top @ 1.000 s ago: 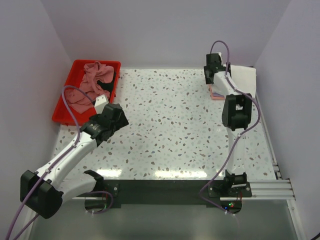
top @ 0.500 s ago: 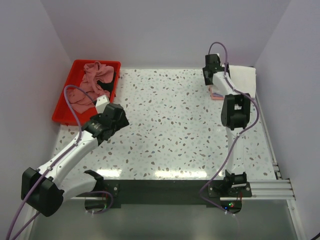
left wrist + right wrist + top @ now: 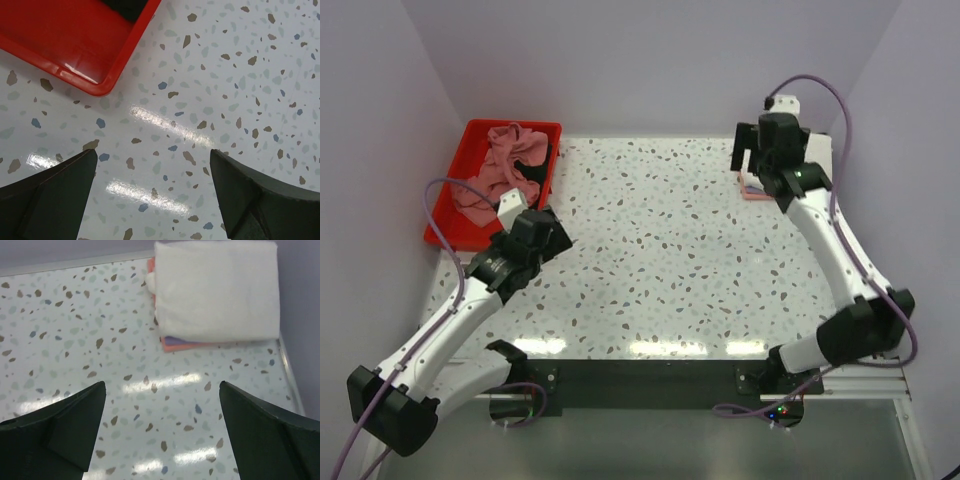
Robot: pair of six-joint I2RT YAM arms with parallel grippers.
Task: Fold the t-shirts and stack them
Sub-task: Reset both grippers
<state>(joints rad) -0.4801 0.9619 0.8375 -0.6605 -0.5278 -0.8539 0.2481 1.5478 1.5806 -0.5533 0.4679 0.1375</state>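
Observation:
A folded stack of t-shirts lies at the table's back right corner: a white tee [image 3: 215, 287] on top, with a lavender edge [image 3: 175, 340] and a salmon-pink edge [image 3: 186, 346] beneath it. My right gripper [image 3: 767, 165] [image 3: 162, 383] hovers open just in front of the stack, over bare table. A crumpled dusty-pink tee [image 3: 510, 160] and some black cloth [image 3: 529, 158] [image 3: 129, 7] lie in the red tray [image 3: 442, 226] at the back left. Beside the tray's near corner [image 3: 100, 86] hangs my left gripper [image 3: 552, 232] [image 3: 152, 151], open and holding nothing.
The speckled tabletop [image 3: 660, 250] stretches between the tray and the stack. Lilac walls close in the left, back and right. A metal rail [image 3: 865, 370] runs along the right and near edges, by the arm bases.
The right arm has swung its elbow out to the right and its gripper has risen and drawn back from the stack. The left gripper has risen slightly.

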